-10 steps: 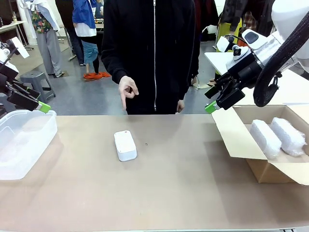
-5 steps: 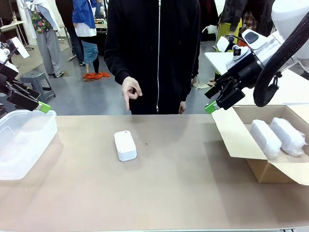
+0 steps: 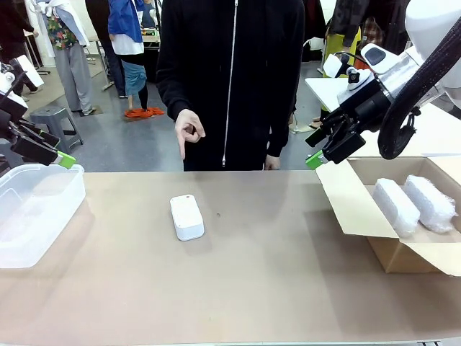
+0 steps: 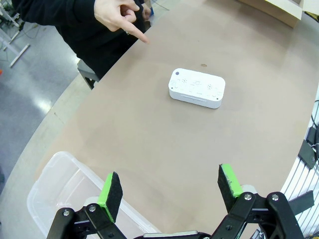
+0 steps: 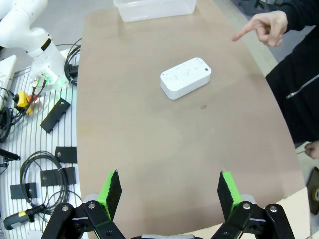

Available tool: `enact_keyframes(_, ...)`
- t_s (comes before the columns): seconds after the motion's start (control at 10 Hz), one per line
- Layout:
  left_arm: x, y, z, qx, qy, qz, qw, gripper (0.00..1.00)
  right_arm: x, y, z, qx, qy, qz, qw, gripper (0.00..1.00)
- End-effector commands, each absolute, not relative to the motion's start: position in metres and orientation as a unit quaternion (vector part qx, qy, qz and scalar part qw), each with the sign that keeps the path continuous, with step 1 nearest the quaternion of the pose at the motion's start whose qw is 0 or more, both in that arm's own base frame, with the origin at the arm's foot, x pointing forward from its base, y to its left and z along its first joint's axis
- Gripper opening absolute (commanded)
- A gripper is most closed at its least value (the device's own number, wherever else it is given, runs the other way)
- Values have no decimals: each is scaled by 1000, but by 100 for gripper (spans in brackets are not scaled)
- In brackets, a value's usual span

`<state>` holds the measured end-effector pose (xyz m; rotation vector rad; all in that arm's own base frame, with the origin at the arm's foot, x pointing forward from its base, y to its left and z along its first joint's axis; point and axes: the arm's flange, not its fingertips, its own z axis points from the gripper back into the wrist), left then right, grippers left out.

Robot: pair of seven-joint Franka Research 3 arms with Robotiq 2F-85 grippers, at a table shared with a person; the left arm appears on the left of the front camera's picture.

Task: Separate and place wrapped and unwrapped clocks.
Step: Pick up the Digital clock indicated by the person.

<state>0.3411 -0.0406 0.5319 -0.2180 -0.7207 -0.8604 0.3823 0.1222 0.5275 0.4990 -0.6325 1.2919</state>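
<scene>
- The left gripper (image 4: 170, 185) hung with its jaws spread wide and nothing between them, above the table's left edge and over the far rim of a clear bin (image 3: 34, 240).
- The right gripper (image 5: 169, 189) was likewise wide open and empty, held in the air near the far right corner, just beyond the raised flap of a box (image 3: 387, 256).
- The bare clock (image 3: 187, 217) lay flat on the table (image 3: 266, 288), left of the middle and nearer the far edge than the near one, well apart from both grippers and touching nothing else.
- In the left wrist view its top face showed small marks and buttons, too small to read.
- Two wrapped clocks (image 3: 395, 207) (image 3: 430, 202) lay side by side inside the box, which sat open at the right edge.
- The bin stood at the left edge; it was empty.
- A person in a dark zipped top stood at the far edge, one hand (image 3: 189, 132) raised with the forefinger pointing down toward the table, above and beyond the bare clock and not touching it.
</scene>
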Motion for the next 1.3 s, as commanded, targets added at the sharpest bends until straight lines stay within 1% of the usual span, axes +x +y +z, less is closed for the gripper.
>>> enact_keyframes(0.0, 342, -40, 531, -111, -342, -407, 840, 100, 385, 121, 528, 232, -283, 585, 724, 100)
enact_keyframes(0.3, 341, -41, 532, -103, -341, -407, 841, 100, 385, 121, 528, 232, -283, 585, 724, 100)
enact_keyframes(0.4, 353, -63, 537, -101, -343, -371, 857, 100, 385, 121, 528, 232, -283, 585, 724, 100)
enact_keyframes(0.6, 365, -117, 527, -112, -295, -269, 910, 100, 385, 121, 528, 232, -283, 585, 724, 100)
enact_keyframes(0.7, 368, -139, 522, -157, -256, -212, 930, 100, 385, 121, 528, 232, -283, 585, 724, 100)
enact_keyframes(0.8, 372, -158, 516, -172, -218, -150, 949, 100, 385, 121, 528, 232, -283, 585, 724, 100)
enact_keyframes(0.9, 377, -175, 505, -128, -195, -112, 966, 100, 385, 121, 528, 232, -283, 585, 724, 100)
enact_keyframes(1.0, 390, -196, 492, -100, -173, -103, 974, 100, 385, 121, 528, 232, -283, 585, 724, 100)
enact_keyframes(1.1, 410, -221, 474, -75, -131, -100, 983, 100, 385, 121, 528, 232, -283, 585, 724, 100)
enact_keyframes(1.2, 431, -240, 455, -71, -93, -92, 989, 100, 385, 121, 528, 232, -283, 585, 724, 100)
